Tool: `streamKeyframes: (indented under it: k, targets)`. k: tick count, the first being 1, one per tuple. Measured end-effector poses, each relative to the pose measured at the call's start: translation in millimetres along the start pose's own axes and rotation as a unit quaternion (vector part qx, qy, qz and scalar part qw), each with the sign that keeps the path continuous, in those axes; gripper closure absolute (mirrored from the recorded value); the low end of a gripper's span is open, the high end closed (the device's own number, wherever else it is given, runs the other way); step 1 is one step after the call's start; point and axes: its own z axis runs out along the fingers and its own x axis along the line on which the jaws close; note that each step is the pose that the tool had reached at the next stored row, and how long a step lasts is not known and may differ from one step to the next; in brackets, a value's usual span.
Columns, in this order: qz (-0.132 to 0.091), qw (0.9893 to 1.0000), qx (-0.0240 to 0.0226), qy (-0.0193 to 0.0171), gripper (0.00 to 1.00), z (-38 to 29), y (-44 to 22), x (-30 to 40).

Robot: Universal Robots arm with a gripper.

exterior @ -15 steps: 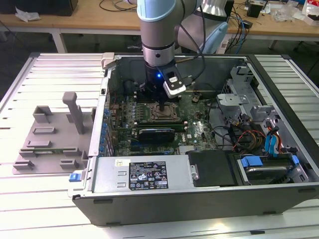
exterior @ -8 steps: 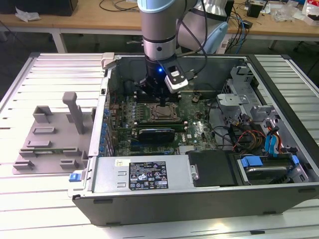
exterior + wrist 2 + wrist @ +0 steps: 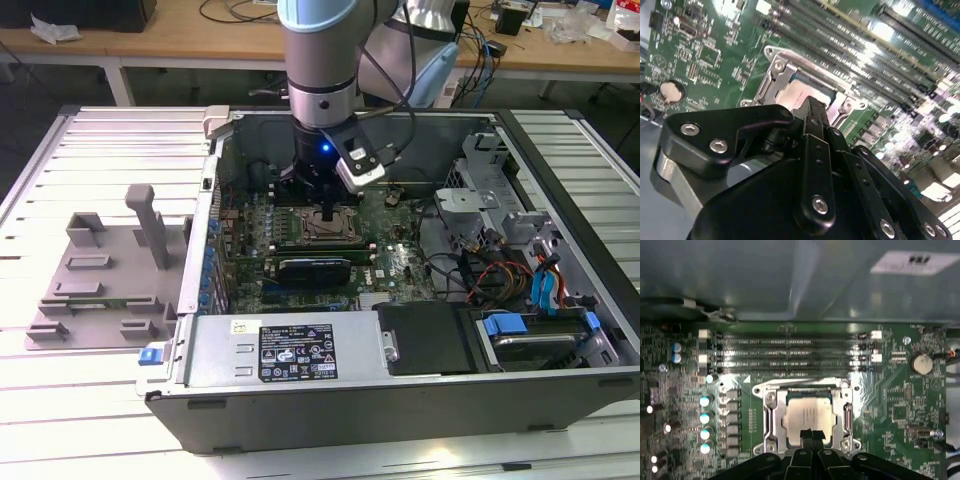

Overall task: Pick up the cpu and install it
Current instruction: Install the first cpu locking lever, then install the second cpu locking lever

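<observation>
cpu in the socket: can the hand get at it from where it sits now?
Probably yes. The hand hangs right above the cpu, which lies in the socket frame with its top uncovered; nothing sits between them, and the computer case is open.

Pale blue and silver jointed robot arm (image 3: pixel 320 50), blue light lit at the wrist. Matte black linkage gripper (image 3: pixel 812 107) with silver screws. Black cables trail off the arm.

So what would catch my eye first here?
Probably the arm reaching down into the open computer case, its gripper right over the motherboard. Below it, the silvery cpu lies inside the metal socket frame. On the exterior view's left, a grey tray sits on the table.
</observation>
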Motion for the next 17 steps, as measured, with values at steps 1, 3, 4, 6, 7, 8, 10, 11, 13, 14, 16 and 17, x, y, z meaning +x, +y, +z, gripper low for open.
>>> streamKeyframes:
  k: [1, 3, 4, 6, 7, 8, 10, 11, 13, 14, 16, 17]
  targets:
    - [0.0, 1.0, 0.0, 0.0005, 0.89, 0.4, -1.5, -3.1]
    - [0.0, 1.0, 0.0, 0.0007, 0.89, 0.2, -1.7, -6.2]
    - [0.0, 1.0, 0.0, 0.0006, 0.89, -2.0, -1.6, -6.5]
    - [0.0, 1.0, 0.0, 0.0006, 0.89, -12.8, -1.6, -7.8]
    - [0.0, 1.0, -0.0001, 0.0006, 0.89, -13.0, -1.6, -7.8]
    - [0.0, 1.0, -0.0001, 0.0006, 0.89, -13.1, -1.7, -7.8]
    - [0.0, 1.0, 0.0, 0.0006, 0.89, -13.2, -1.7, -7.8]
    - [0.0, 1.0, 0.0, 0.0006, 0.89, -13.3, -1.7, -7.9]
    - [0.0, 1.0, 0.0, 0.0006, 0.89, -13.3, -1.7, -7.9]
    - [0.0, 1.0, -0.0001, 0.0006, 0.89, -13.4, -1.7, -7.9]
    - [0.0, 1.0, 0.0, 0.0006, 0.89, -13.5, -1.7, -7.9]
    - [0.0, 1.0, 0.0, 0.0006, 0.89, -13.5, -1.7, -7.9]
